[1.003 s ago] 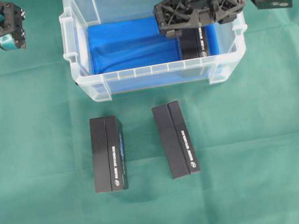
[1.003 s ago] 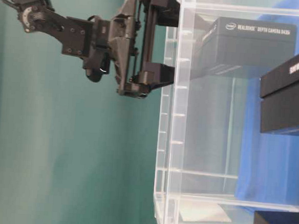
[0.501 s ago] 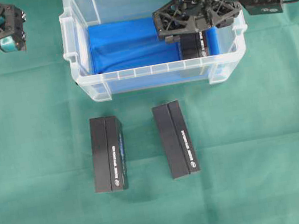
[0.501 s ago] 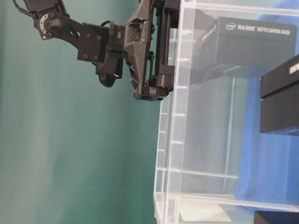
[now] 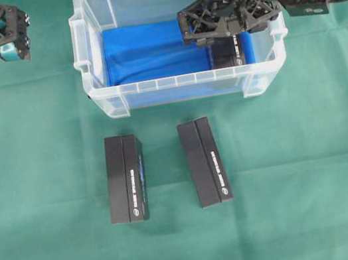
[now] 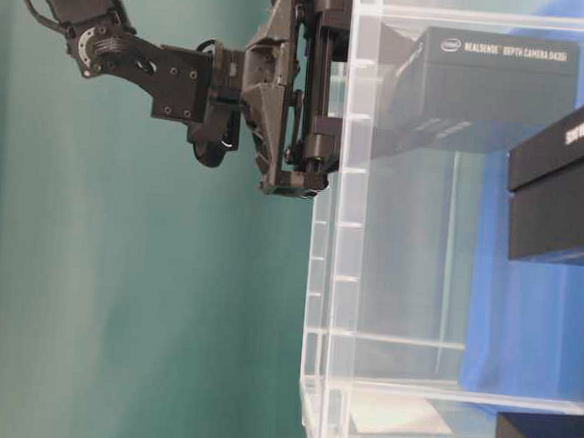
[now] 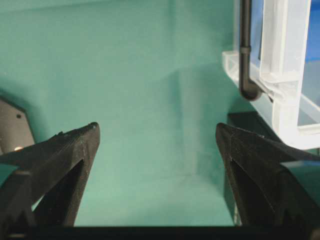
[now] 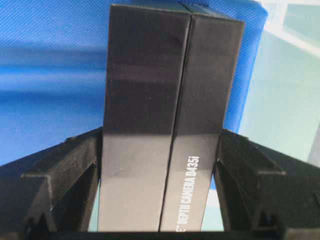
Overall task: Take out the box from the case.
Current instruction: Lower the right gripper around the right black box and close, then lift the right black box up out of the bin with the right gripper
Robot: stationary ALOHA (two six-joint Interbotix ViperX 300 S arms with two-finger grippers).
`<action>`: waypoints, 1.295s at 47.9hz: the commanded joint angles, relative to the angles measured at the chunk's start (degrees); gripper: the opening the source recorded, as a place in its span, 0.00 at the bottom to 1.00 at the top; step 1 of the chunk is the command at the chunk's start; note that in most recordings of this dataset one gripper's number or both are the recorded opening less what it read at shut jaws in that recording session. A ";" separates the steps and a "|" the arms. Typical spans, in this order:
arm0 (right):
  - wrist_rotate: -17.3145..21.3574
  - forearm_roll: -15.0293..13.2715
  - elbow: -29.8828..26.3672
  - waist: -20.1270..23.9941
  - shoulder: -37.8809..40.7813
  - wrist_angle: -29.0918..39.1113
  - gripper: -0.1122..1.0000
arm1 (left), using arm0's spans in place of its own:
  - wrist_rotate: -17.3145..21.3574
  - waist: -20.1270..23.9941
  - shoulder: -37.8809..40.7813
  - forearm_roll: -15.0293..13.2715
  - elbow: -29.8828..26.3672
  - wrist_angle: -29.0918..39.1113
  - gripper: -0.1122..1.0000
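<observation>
I'm reaching my right gripper (image 5: 221, 24) down into the case (image 5: 105, 105) at its right end, w/ the box (image 8: 167, 125) sitting between my fingers (image 8: 65, 170); in the wrist view both pads are looking flush against its long sides, so I'm judging I'm clamping it, though how firmly I can't tell. The box is lying on the blue cloth (image 5: 148, 57), near the right wall. Risks as I'm seeing them: the smooth black sides are slipping if the squeeze is light, the box is tilting and catching the ribbed rim on the way up, or the cloth is dragging along w/ it. My left gripper (image 7: 157, 145) is hanging wide and empty off to the far left, over the green table (image 5: 295, 203), so it's no backup. Two other boxes (image 5: 126, 178) are already lying outside, near side.
</observation>
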 commanded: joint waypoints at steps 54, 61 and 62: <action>-0.18 -1.93 -9.58 0.09 -4.13 11.69 0.69 | 0.00 -0.18 -0.88 -0.09 -0.44 -0.44 1.00; -0.70 -1.93 -12.30 0.09 -5.45 15.91 0.69 | 0.00 -0.18 -0.88 -0.09 -0.44 -0.44 1.00; -0.79 -2.02 -12.92 0.09 -5.80 16.70 0.69 | 0.00 -0.18 -0.88 -0.09 -0.44 -0.44 1.00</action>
